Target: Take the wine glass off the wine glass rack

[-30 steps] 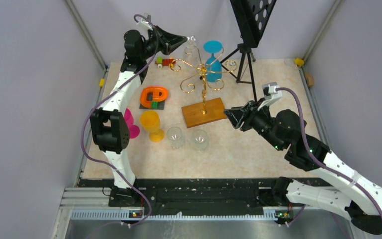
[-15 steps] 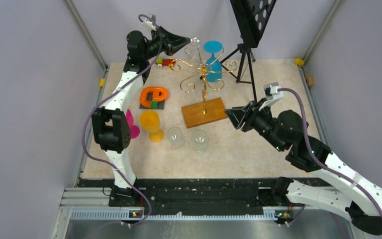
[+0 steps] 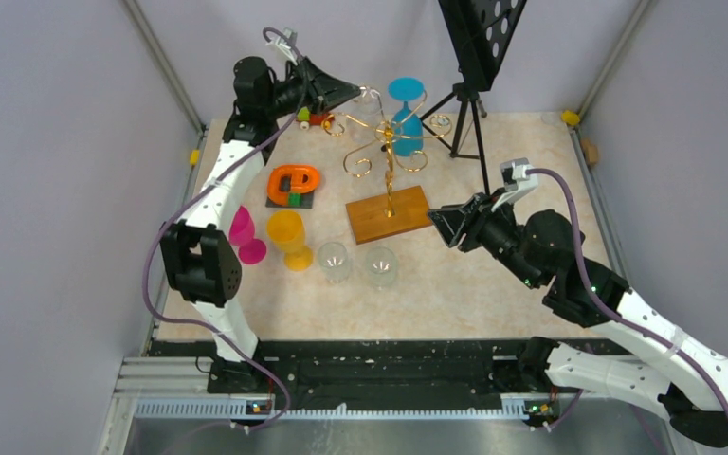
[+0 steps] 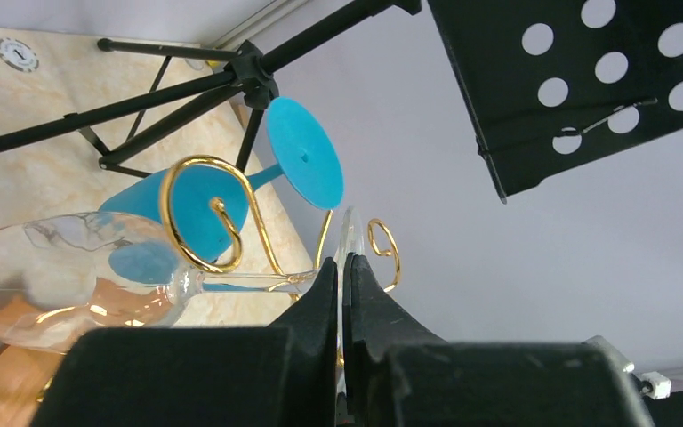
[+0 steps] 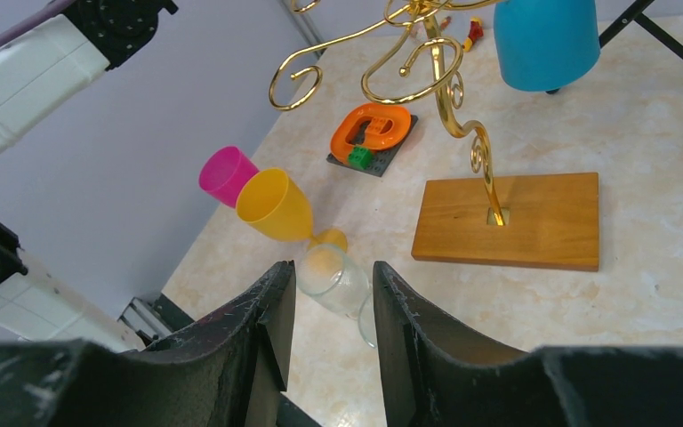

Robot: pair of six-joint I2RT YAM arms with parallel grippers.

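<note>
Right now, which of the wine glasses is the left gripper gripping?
The clear wine glass at the rack's gold curl: the left gripper is shut on the edge of its foot. The blue glass beside it hangs free.

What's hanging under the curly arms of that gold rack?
A blue wine glass hangs upside down. A clear wine glass also hangs there, its foot pinched by the shut left gripper; the fingers hide most of that foot.

The table bears the wine glass rack, pink glass, yellow glass and two clear glasses.
</note>
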